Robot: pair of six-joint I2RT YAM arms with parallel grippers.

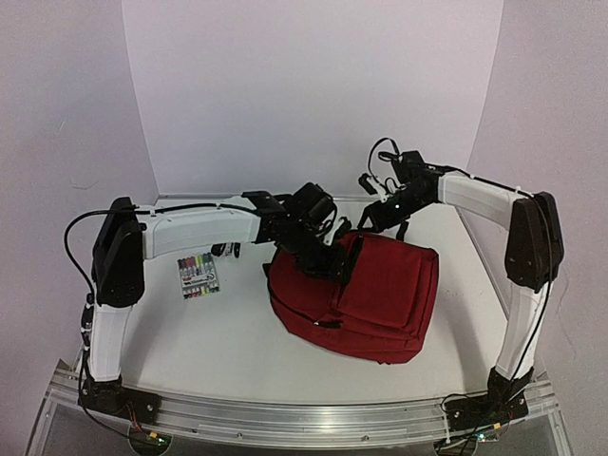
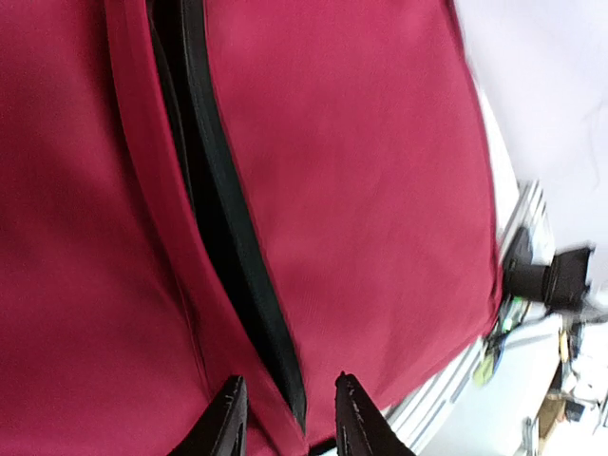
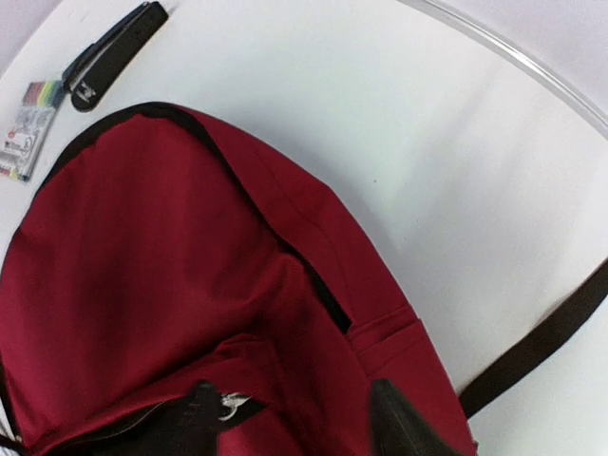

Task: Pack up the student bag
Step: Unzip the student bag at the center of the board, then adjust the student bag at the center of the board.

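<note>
The student bag [image 1: 380,290], a dark red backpack, lies flat on the white table right of centre. My left gripper [image 1: 332,258] hovers over its upper left part. In the left wrist view its fingers [image 2: 233,418] stand apart over the red fabric [image 2: 380,190], with the black-edged zip opening [image 2: 223,218] running between them and nothing gripped. My right gripper [image 1: 369,223] is at the bag's far edge. In the right wrist view that gripper [image 3: 294,418] is open wide above the bag [image 3: 161,256], a silver zip pull [image 3: 228,407] beside its left finger.
A pack of coloured markers [image 1: 199,275] lies left of the bag, also visible as the marker pack [image 3: 28,128] in the right wrist view. A black stapler [image 3: 114,52] sits beyond it. A black strap [image 3: 541,347] trails from the bag across the table.
</note>
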